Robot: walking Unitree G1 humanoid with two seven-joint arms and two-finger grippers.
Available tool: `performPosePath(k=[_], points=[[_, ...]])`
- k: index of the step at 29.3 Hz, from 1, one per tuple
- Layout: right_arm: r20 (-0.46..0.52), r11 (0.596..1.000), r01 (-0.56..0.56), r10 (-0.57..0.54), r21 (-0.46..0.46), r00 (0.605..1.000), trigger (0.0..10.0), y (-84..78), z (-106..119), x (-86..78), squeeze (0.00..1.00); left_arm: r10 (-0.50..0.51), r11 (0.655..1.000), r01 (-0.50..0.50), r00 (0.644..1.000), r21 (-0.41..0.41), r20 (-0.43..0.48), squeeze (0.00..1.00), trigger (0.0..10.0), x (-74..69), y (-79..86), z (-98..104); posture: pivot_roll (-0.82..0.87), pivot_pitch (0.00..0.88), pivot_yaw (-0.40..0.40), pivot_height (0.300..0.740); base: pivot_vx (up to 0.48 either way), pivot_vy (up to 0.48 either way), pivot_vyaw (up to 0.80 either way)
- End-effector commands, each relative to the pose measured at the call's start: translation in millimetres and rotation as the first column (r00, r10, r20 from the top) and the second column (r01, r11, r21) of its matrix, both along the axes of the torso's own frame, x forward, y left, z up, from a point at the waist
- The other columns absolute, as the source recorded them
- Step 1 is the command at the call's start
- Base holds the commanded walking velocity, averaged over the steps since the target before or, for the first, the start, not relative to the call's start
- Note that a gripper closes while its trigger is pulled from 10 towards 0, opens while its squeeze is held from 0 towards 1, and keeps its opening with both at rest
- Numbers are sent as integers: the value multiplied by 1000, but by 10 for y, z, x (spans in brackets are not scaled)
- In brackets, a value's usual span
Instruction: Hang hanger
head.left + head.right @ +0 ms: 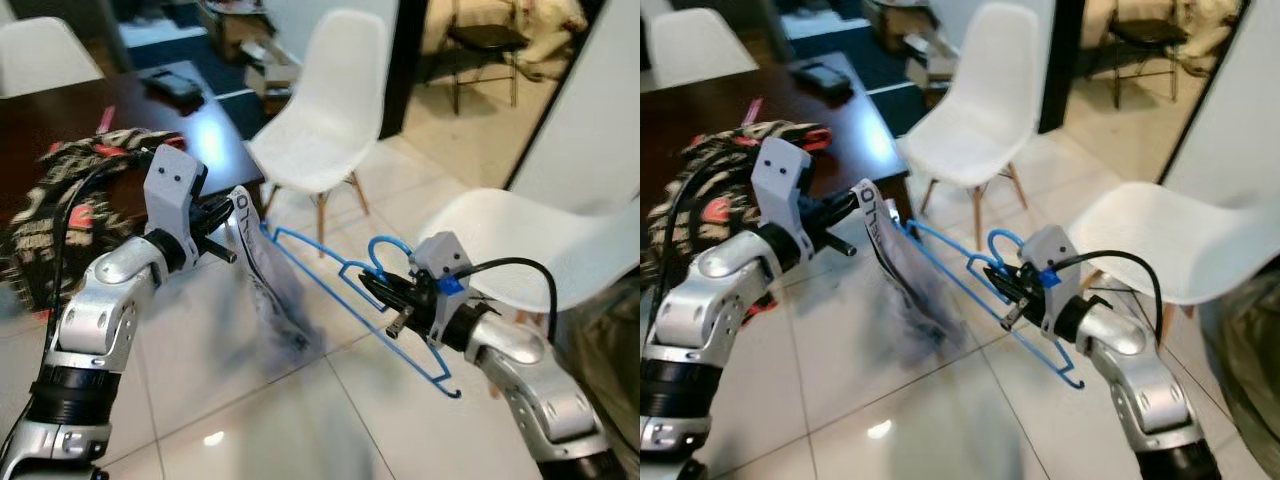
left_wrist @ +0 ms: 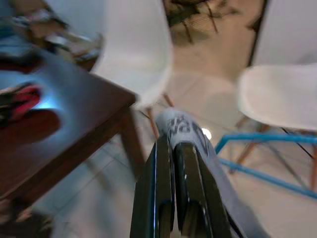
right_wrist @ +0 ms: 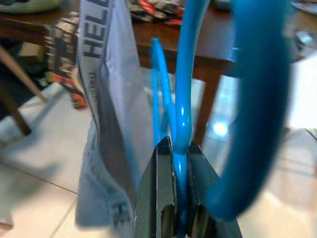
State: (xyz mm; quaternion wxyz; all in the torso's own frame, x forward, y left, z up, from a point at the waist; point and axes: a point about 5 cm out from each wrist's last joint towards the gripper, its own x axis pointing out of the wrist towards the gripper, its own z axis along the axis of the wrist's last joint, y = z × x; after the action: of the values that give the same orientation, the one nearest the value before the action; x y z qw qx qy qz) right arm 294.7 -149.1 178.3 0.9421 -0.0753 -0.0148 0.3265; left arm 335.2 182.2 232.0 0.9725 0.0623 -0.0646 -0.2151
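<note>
Grippers at both ends hold the work up over a pale tiled floor [image 1: 250,420]. The right gripper [image 1: 388,296] has its two black fingers pressed together on the neck of a bright blue plastic clothes hanger [image 1: 330,275], just under the curved hook; in the right wrist view the blue stem [image 3: 182,148] runs between the closed fingers [image 3: 158,198], with the hook looping wide above them. The hanger lies tilted in the air, its far shoulder reaching toward the left arm and its near end dropping below the right wrist.

A grey fabric garment with black lettering [image 1: 262,270] hangs beside the hanger's far end and trails down toward the floor, blurred at its lower edge. The left gripper [image 1: 222,215] pinches the top edge of this cloth, its fingers closed with the printed band [image 2: 185,130] folded over their tips.

Behind the left arm stands a dark brown wooden table [image 1: 120,110] with a patterned black, red and cream cloth [image 1: 60,200] heaped on its near edge and a small dark object [image 1: 172,85] farther back. A white moulded chair with wooden legs [image 1: 335,110] stands beyond the hanger, and another white chair seat [image 1: 540,245] sits just behind the right arm.
</note>
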Motion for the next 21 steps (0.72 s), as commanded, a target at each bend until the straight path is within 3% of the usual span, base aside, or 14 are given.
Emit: performPosePath(k=[1,6,16,21], points=[[-17,994,101,-100,40,995,10000,-79,-18,63,0,3,1000,-4,998,-18,-56,0,10000,-20,-51,-141,30,131,7,740,0,-458,0],[-60,996,80,-78,27,995,10000,-30,-55,38,0,-22,1000,21,999,-22,-39,0,10000,-3,-134,-91,32,135,8,740,0,0,0],[-62,995,97,-97,2,993,10000,-93,-28,40,0,-16,1000,17,999,25,-29,0,10000,57,-78,-25,28,136,12,740,0,0,0],[-66,994,110,-110,-2,992,10000,-84,-36,45,0,-35,999,36,999,37,-33,0,10000,58,-104,-23,28,136,12,740,0,-356,0]])
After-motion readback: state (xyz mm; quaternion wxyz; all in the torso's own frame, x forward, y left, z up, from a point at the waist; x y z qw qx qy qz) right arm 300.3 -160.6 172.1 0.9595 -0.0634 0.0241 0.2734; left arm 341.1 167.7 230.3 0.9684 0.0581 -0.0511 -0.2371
